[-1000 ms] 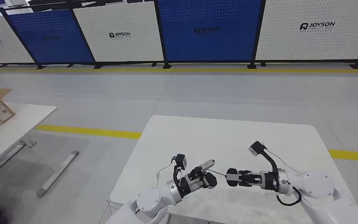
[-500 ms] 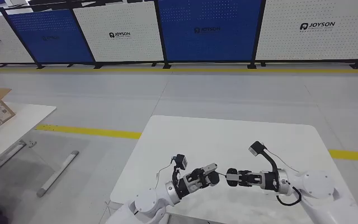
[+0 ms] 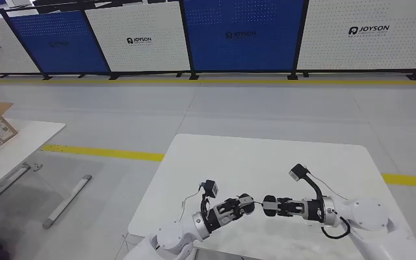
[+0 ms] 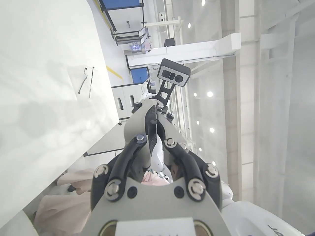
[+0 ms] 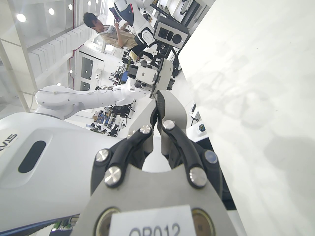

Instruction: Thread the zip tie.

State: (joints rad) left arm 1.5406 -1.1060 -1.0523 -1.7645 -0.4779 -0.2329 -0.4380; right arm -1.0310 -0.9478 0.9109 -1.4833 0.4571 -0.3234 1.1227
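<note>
White counter (image 3: 273,162), two arms meeting tip to tip in the lower middle of the top view.
Your left gripper (image 3: 248,205) and right gripper (image 3: 266,207) face each other over the counter, each with its fingers pressed together. The zip tie (image 3: 260,203) shows as a short dark line between the two tips, too thin to tell which gripper has hold of it. Two loose dark strips (image 4: 88,82) lie flat on the counter, well apart from both.

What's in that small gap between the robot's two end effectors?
In the top view, a thin black zip tie appears to bridge the gap between the left end effector and the right end effector, above the bare white table.
</note>
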